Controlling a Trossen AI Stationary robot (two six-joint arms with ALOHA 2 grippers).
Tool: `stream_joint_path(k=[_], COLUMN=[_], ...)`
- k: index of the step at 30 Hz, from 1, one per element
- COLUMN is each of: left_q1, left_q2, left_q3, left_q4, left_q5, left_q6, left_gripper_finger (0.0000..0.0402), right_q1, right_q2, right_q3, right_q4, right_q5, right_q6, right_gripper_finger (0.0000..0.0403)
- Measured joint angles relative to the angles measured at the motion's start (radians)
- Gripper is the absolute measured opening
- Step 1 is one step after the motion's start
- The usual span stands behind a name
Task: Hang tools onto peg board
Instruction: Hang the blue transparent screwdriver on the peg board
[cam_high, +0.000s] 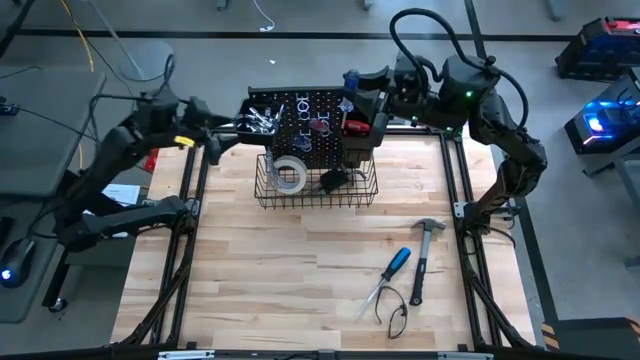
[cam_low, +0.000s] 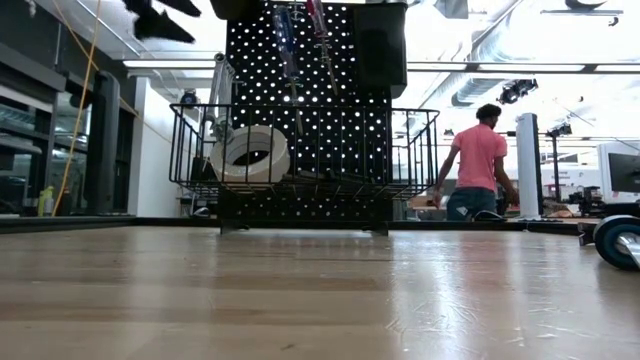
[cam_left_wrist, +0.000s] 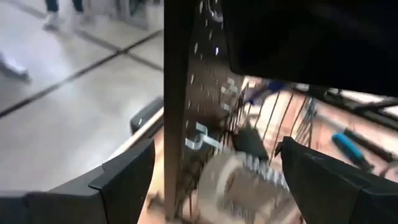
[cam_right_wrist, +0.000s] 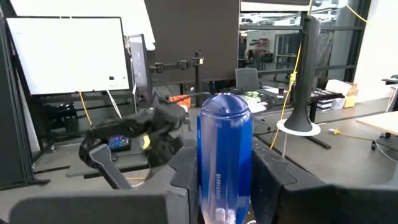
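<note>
The peg board (cam_high: 312, 118) stands upright at the table's far middle, with a bin of silver wrenches (cam_high: 262, 118), two hung screwdrivers (cam_low: 288, 60) and a wire basket (cam_high: 318, 185) that holds the white tape roll (cam_high: 290, 174). At the board's top right, my right gripper (cam_high: 350, 92) is shut on a blue-handled screwdriver (cam_right_wrist: 225, 143). Just left of the board's left edge, my left gripper (cam_high: 226, 130) stands wide open and empty. A hammer (cam_high: 424, 255), another blue-handled screwdriver (cam_high: 397, 266) and a pair of glasses lie flat on the table at the near right. My right gripper pinches the screwdriver's blue handle (cam_right_wrist: 225, 180) between its two fingers (cam_right_wrist: 184, 177), which come in level from the table's right and lie across it. The handle stands upright with its rounded end (cam_right_wrist: 225, 102) above the fingers. The shaft below is hidden.
A second black bin (cam_high: 357, 132) hangs on the board's right part, below my right gripper. The wooden table (cam_high: 260, 270) lies bare on its near left. Black frame rails (cam_high: 190, 240) run along both table sides. A person (cam_low: 478, 165) stands in the room beyond.
</note>
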Motion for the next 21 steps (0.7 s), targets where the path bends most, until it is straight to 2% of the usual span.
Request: stream_joint_path(k=[3, 6, 11, 15, 21], left_q1=[0.002, 0.002, 0.021, 0.06, 0.145], left_q2=[-0.002, 0.014, 0.066, 0.123, 0.221], left_q3=[-0.085, -0.141, -0.164, -0.164, -0.164], left_q4=[0.157, 0.265, 0.314, 0.389, 0.471], left_q5=[0.045, 0.049, 0.055, 0.101, 0.293], left_q6=[0.001, 0.036, 0.129, 0.165, 0.154], left_gripper_finger=[0.0324, 0.0324, 0.0323, 0.0323, 0.0323], right_q1=[0.0, 0.0, 0.0, 0.001, 0.002], right_q2=[0.0, 0.0, 0.0, 0.0, 0.0], right_q3=[0.0, 0.0, 0.0, 0.0, 0.0], right_q4=[0.0, 0.0, 0.0, 0.0, 0.0], right_q5=[-0.008, -0.01, -0.011, -0.012, -0.058], right_q6=[0.018, 0.019, 0.037, 0.037, 0.037], right_gripper_finger=[0.008, 0.008, 0.008, 0.008, 0.008])
